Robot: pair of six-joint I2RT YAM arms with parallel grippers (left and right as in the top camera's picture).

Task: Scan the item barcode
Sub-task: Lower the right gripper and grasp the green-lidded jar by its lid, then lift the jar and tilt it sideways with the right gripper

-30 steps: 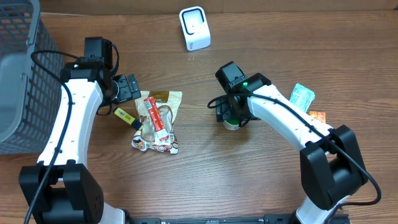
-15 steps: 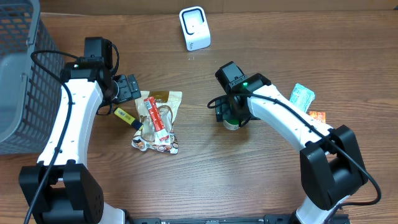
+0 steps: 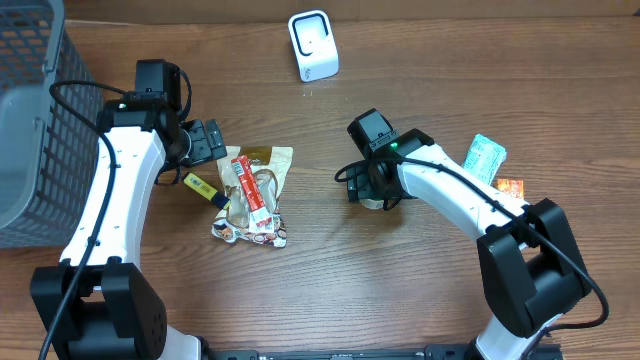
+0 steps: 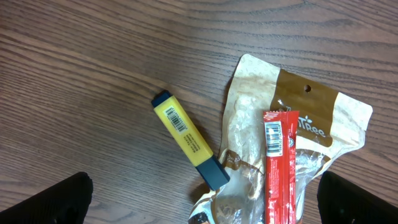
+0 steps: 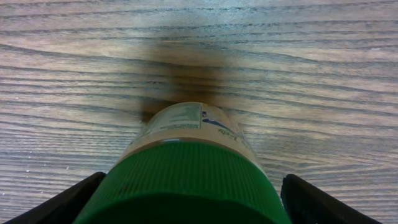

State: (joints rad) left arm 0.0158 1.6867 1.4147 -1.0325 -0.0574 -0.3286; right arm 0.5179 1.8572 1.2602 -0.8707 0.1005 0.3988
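Right gripper [image 5: 191, 200] has its two fingers spread wide and set against opposite sides of a green cap [image 5: 189, 177], so it has hold of the bottle [image 5: 186, 121] by its top. Past the cap, the wrist view shows a pale label on the bottle's shoulder and a dark shadow on the wood beyond. From overhead the bottle sits just right of the middle of the frame, almost wholly hidden under the gripper. Whether its base rests on the table [image 3: 330, 290] cannot be told.

Left gripper [image 4: 204, 202] is fully open and holds nothing. Its fingertips show only as dark shapes in the lower corners of its wrist view. Between them in that view lies a small heap, left of centre in the overhead frame. It holds a yellow marker [image 4: 189, 140] with a barcode on its side and its dark end touching a tan pouch [image 4: 311, 118]. A red snack stick [image 4: 280, 168] lies on the pouch with its barcode facing up. A crinkled printed wrapper [image 3: 250, 232] lies at the lower end of the heap.

Further out, a white scanner [image 3: 313, 44] stands at the upper middle of the table, well apart from the bottle. A grey mesh basket [image 3: 30, 120] fills the upper left corner. A teal packet [image 3: 487, 153] and an orange packet [image 3: 510, 187] lie at the right, beside the right arm.
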